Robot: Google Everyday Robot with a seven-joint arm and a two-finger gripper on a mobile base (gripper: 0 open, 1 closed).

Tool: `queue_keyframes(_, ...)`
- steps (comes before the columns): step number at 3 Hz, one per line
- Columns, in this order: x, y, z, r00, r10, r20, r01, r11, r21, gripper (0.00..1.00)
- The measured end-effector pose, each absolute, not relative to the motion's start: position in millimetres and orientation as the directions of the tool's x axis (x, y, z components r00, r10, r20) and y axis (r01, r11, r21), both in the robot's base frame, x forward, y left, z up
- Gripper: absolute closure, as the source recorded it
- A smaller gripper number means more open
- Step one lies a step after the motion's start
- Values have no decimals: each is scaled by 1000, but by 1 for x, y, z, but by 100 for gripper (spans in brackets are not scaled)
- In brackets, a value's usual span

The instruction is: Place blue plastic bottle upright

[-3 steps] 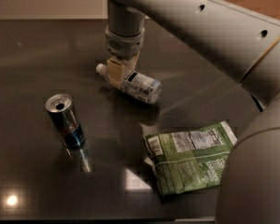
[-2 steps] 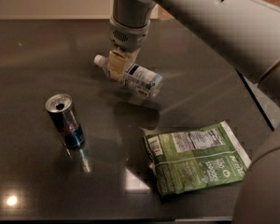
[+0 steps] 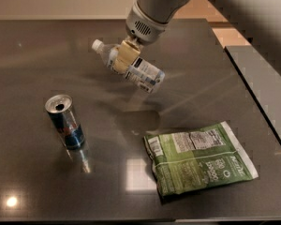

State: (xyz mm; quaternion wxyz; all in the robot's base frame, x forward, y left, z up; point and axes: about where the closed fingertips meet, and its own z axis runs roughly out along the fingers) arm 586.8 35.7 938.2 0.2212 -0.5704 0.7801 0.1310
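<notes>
In the upper centre of the frame, the gripper [image 3: 125, 56] is clamping the bottle [image 3: 141, 74] around its middle. The bottle is hanging tilted, cap to the upper left. Its shadow suggests it is clear of the table [image 3: 33, 182], likely giving room to swing upright. The can [image 3: 65, 122] at left and the bag [image 3: 201, 157] at lower right are sitting well apart.

Our grey-white arm [image 3: 253, 13] ran from the upper right down to the left. Its cylindrical wrist [image 3: 152, 8] pointed downward. Below it, in the upper middle of the view, our two-finger gripper [image 3: 124, 57] with tan pads was clamped across the small clear plastic bottle [image 3: 143, 74] around its middle.
</notes>
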Motion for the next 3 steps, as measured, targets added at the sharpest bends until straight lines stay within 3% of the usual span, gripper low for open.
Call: queue_keyframes(3, 579, -9, 968, -156, -569, -807, -950, 310, -35, 100)
